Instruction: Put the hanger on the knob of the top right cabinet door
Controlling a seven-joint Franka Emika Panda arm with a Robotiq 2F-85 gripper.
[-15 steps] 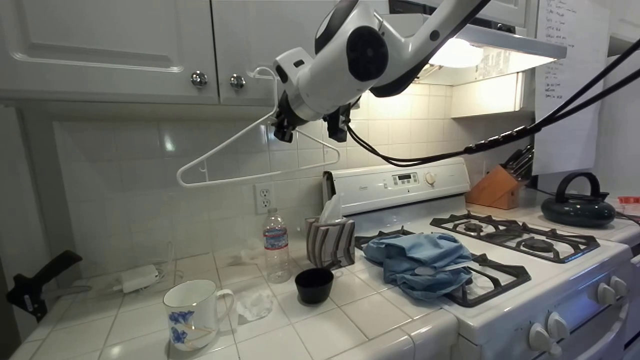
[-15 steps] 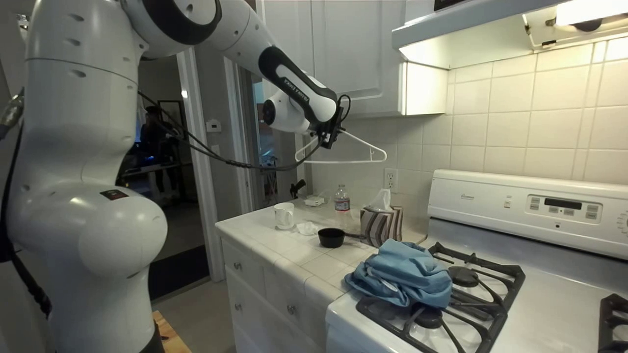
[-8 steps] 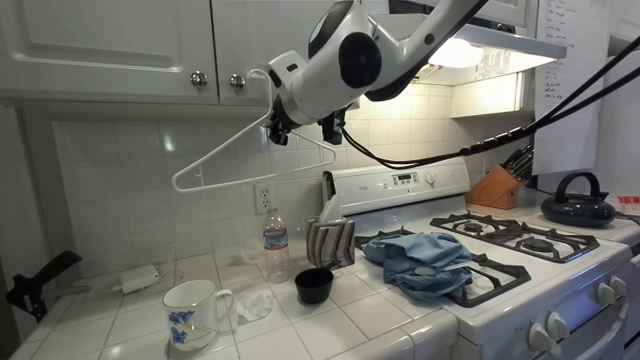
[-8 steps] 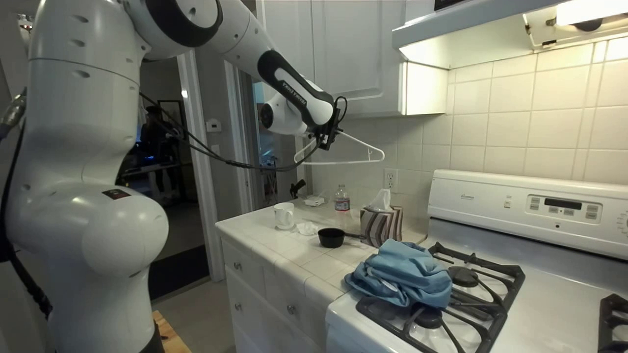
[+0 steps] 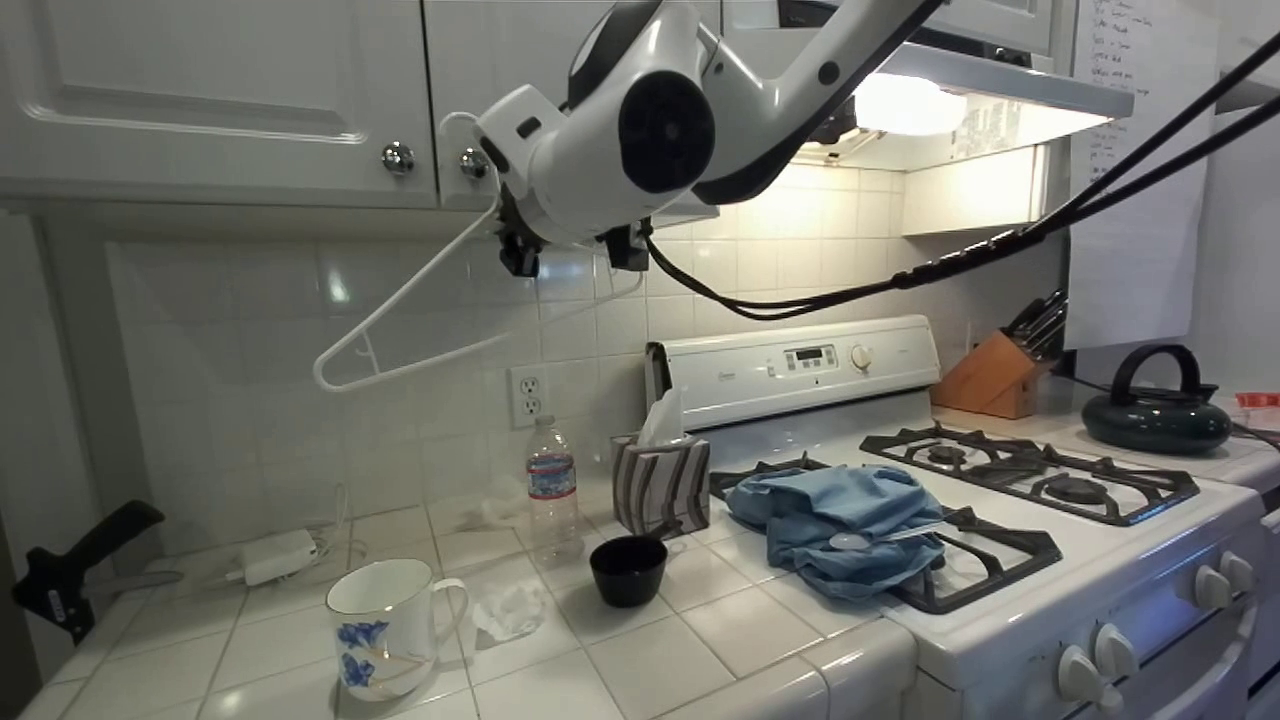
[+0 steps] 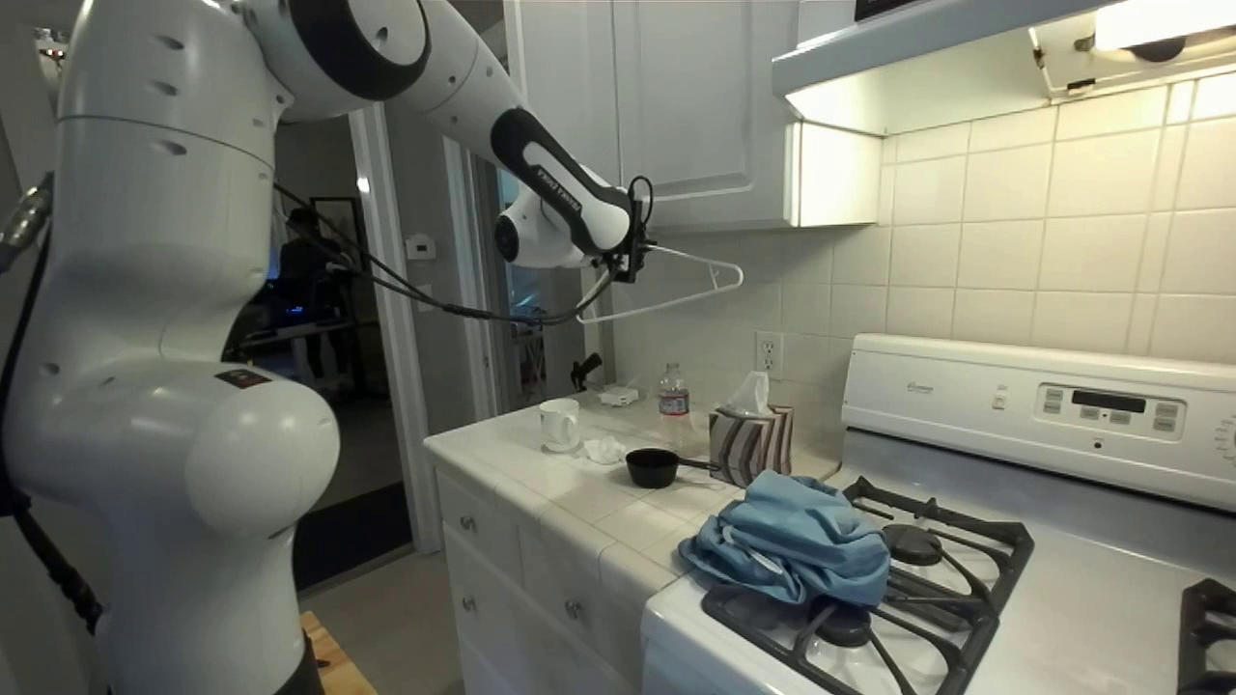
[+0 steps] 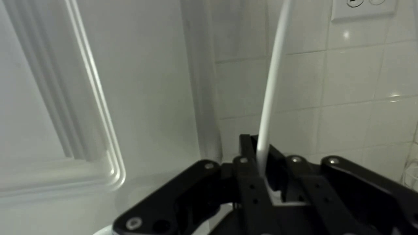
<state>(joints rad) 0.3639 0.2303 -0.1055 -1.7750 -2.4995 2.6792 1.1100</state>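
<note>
The white hanger (image 5: 440, 358) hangs in the air below the upper cabinets; it also shows in an exterior view (image 6: 666, 304). My gripper (image 5: 520, 258) is shut on its slanted bar near the neck. In the wrist view the gripper (image 7: 261, 140) has the white hanger bar (image 7: 272, 71) between its fingers. The hanger's hook (image 5: 460, 118) appears just above the round metal knob (image 5: 474, 163) of the right cabinet door (image 5: 500, 50). How far the hook is from the door I cannot tell. Part of the neck is hidden behind the wrist.
The left cabinet door's knob (image 5: 398, 158) is close by. Below stand a mug (image 5: 385, 635), a bottle (image 5: 553, 490), a tissue box (image 5: 660, 485) and a black pan (image 5: 628, 570). A blue cloth (image 5: 840, 520) lies on the stove. The range hood (image 5: 1040, 85) is at the right.
My gripper and the hanger have moved left in an exterior view, and the hanger has tilted more. The hook has gone from right of the knob to above it in that view.
</note>
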